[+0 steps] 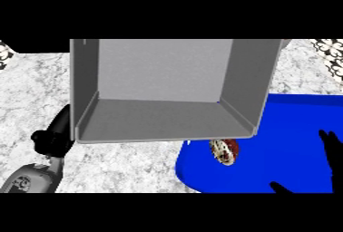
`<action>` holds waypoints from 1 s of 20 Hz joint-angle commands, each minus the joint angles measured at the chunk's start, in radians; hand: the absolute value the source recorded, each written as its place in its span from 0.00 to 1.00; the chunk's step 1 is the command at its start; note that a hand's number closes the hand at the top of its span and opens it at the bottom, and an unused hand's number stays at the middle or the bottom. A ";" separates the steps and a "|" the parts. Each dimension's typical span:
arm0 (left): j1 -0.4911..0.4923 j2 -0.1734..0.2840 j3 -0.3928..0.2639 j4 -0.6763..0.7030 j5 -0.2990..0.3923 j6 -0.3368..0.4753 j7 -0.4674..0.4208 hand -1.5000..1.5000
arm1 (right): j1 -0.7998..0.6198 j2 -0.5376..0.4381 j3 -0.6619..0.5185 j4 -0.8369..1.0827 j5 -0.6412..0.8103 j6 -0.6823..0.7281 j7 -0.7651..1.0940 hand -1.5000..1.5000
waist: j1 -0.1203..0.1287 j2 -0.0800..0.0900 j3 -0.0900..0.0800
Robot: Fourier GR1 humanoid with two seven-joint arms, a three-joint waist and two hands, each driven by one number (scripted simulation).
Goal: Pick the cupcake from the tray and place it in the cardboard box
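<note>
Resting low at the left, the black left hand (55, 136) sits beside the grey open-topped box (164, 86), its fingers hidden, so I cannot tell its grip. The brown-and-white cupcake (225, 151) lies on the blue tray (281, 149), just beside the box's front wall. Right hand (330, 149) open over the tray.

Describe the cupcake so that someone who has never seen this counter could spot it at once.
Find the big blue tray at the lower right of the marbled counter. At its upper left part, just under the near edge of the grey box, lies the cupcake. It is the only small, brown-and-white patterned thing on the plain blue.
</note>
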 commanded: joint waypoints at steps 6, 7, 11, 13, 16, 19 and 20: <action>-0.029 -0.079 -0.076 0.061 -0.023 -0.038 0.005 0.50 | -0.135 0.158 0.067 0.012 0.069 0.172 0.295 0.00 | 0.020 0.011 0.008; -0.031 -0.062 -0.069 0.029 -0.018 -0.048 0.022 0.50 | -0.179 0.202 0.067 0.103 0.071 0.157 0.279 0.00 | 0.035 0.013 0.008; -0.078 -0.097 -0.071 0.085 -0.033 -0.045 0.015 0.50 | -0.169 0.261 0.063 0.165 0.097 0.161 0.256 0.00 | 0.024 0.013 0.009; -0.052 -0.093 -0.067 0.091 -0.031 -0.057 -0.001 0.50 | -0.182 0.260 -0.004 0.157 0.040 0.223 0.252 0.00 | 0.025 0.013 0.009; -0.030 -0.119 -0.087 0.032 -0.055 -0.026 0.053 0.50 | -0.171 0.316 0.029 0.197 0.131 0.182 0.216 0.00 | 0.027 0.009 0.010; -0.061 -0.141 -0.076 0.119 -0.083 -0.035 -0.008 0.50 | -0.175 0.318 -0.008 0.174 0.157 0.217 0.178 0.00 | 0.016 0.010 0.010; -0.076 -0.103 -0.028 0.127 -0.043 -0.086 -0.006 0.50 | -0.197 0.353 0.020 0.209 0.189 0.211 0.176 0.00 | 0.020 0.011 0.010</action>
